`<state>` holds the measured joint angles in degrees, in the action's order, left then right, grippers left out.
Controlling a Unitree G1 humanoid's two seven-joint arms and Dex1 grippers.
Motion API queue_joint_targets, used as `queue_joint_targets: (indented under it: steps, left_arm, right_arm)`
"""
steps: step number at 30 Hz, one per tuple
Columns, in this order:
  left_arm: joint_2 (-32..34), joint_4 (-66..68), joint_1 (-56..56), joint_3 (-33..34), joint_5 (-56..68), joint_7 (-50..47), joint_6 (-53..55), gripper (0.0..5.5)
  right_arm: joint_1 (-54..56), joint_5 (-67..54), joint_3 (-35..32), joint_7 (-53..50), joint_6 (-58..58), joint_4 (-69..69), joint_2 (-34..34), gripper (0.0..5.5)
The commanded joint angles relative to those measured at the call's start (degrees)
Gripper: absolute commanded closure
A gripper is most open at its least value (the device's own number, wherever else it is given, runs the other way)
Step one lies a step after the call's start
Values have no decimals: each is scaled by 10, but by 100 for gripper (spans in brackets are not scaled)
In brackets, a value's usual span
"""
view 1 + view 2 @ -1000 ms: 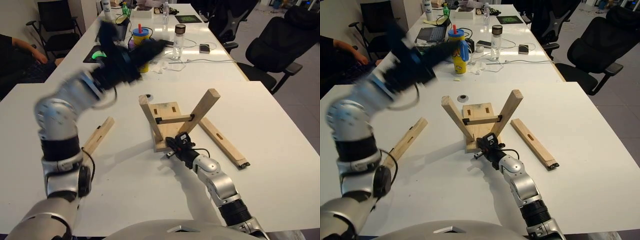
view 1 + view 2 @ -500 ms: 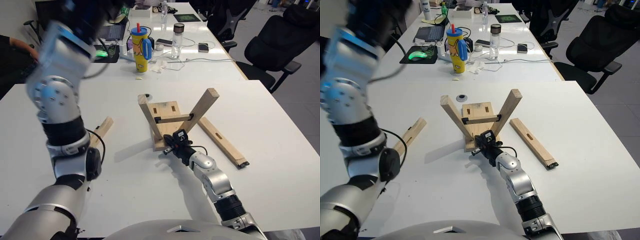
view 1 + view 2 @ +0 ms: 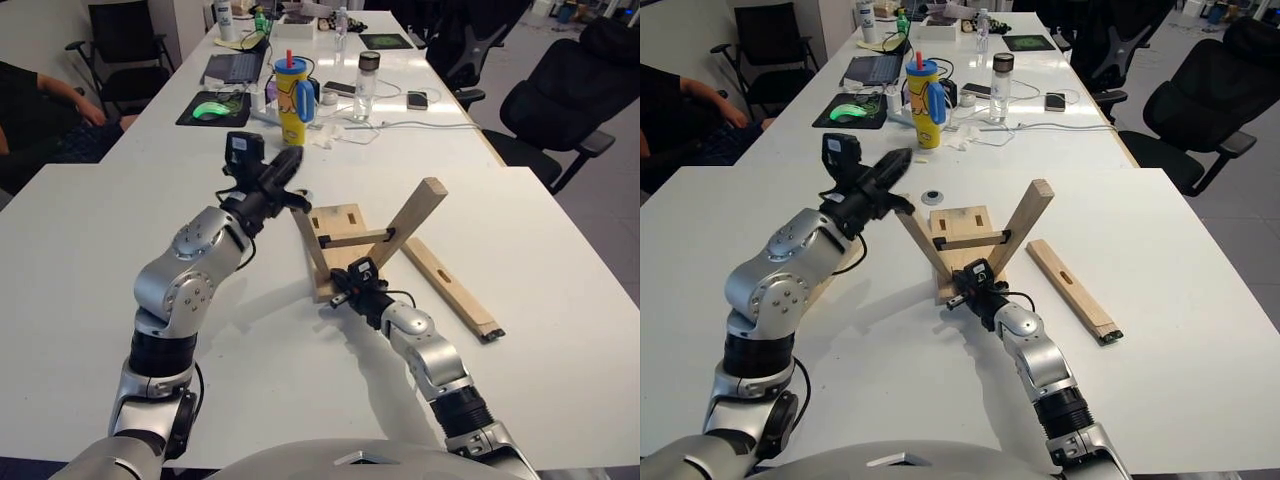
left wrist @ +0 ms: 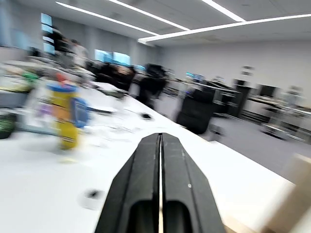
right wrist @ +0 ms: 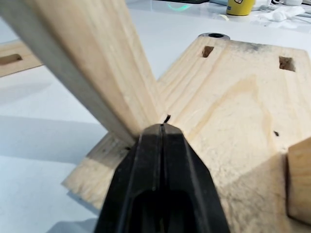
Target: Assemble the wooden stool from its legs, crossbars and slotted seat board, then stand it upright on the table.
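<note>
Half-built, the seat board (image 3: 340, 218) lies mid-table (image 3: 560, 240) with two legs (image 3: 415, 212) and a crossbar (image 3: 355, 238) fitted, right gripper (image 3: 338, 298) closed against its six o'clock edge and left gripper (image 3: 288, 166) closed, empty, at eleven, so I'd say the loose leg (image 3: 450, 285) at three o'clock needs fetching next.

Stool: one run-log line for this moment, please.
seat flat, two legs in | two legs loose | left hand shut, above table | right hand shut at seat edge

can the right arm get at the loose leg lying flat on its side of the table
Probably yes: the loose leg lies on bare table beside the right gripper, apart from the half-built stool, nothing over it.
</note>
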<state>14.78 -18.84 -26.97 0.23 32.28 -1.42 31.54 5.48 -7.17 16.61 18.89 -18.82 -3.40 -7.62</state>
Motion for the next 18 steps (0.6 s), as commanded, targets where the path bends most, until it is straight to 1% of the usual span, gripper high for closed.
queue_joint_targets:
  steps: [1, 3, 5, 7, 11, 18]
  left_arm:
    - [2, -49, 38, 57, -77, -48, -62, 549]
    - [-2, -74, 113, 57, -100, -58, -46, 549]
    - [-6, -93, 193, 46, -92, -49, -9, 549]
    - [-8, -97, 239, 32, -79, -36, 29, 549]
    - [-15, -118, 258, 14, -81, -27, 72, 549]
    - [-45, -114, 228, -2, -95, -25, 78, 549]
  right_arm:
    - [-49, 17, 5, -2, -37, -59, -10, 550]
    - [-45, 9, -1, -8, -46, -33, 0, 550]
    - [-33, 7, 8, -14, -69, -10, 15, 550]
    - [-14, 3, 0, -37, -96, 6, 38, 550]
    - [39, -13, -33, -87, -135, -1, 98, 550]
    - [133, -62, -94, -144, -165, -55, 198, 550]
